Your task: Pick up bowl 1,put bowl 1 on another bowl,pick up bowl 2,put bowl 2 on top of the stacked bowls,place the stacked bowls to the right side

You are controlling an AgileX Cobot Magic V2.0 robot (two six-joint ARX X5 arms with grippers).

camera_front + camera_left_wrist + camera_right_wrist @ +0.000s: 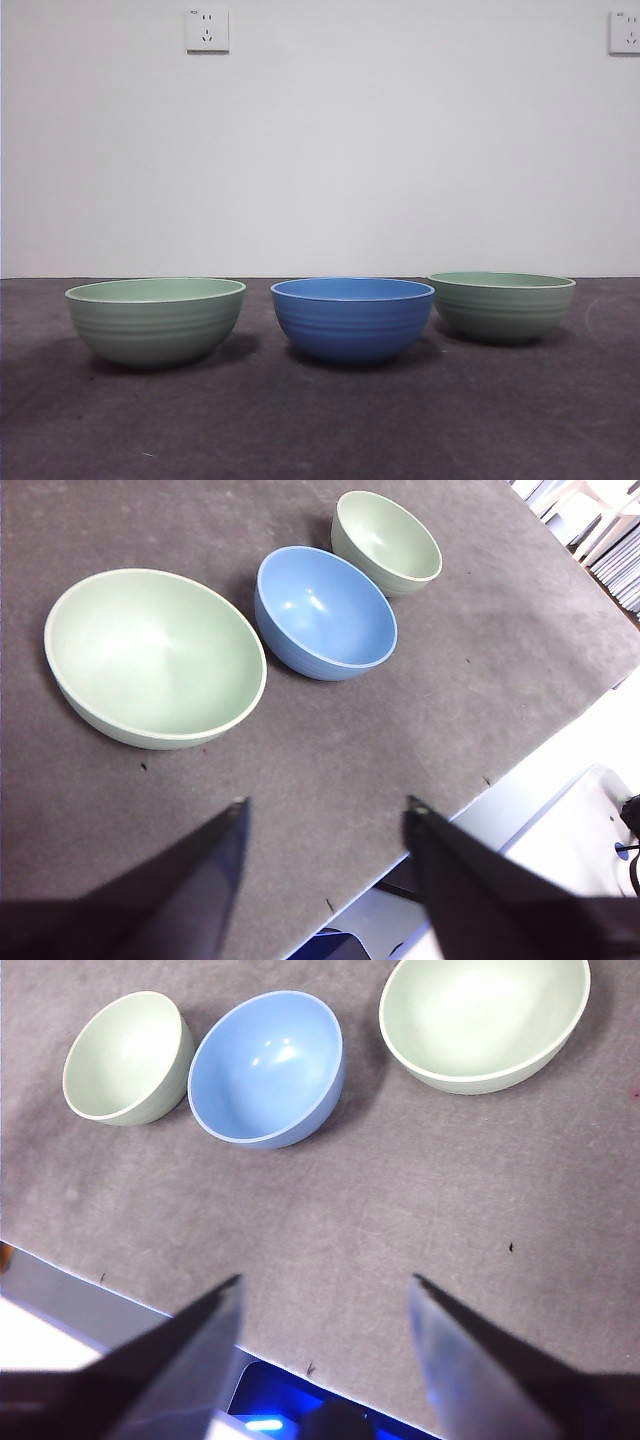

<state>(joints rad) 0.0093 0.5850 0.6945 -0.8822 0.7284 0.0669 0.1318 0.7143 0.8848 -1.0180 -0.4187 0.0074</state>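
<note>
The table (320, 430), covered in dark grey matting, is the largest item and carries three bowls in a row, all upright and empty, none stacked.

The green bowl at the left of the front view (156, 320) appears largest there, standing nearest the camera. It is pale green with faint horizontal ridges and a thin pale rim. It stands clear of its neighbour with a bare strip of matting between them.

The blue bowl (352, 318) stands in the middle of the row. It is ridged in the same manner, with a thin pale rim. In the front view its rim overlaps the edge of the second green bowl (502, 306), which stands to its right and slightly farther back; the wrist views show these two close together, and whether they touch cannot be determined.

The left gripper (325, 815) hangs above the table's near edge, jaws spread wide, holding nothing. The bowls lie well ahead of it.

The right gripper (325, 1290) likewise hangs over the table edge, jaws wide apart and empty, well away from all three bowls.

Two wall sockets, one (207, 29) and another (625, 32), are fixed to the white wall behind.
</note>
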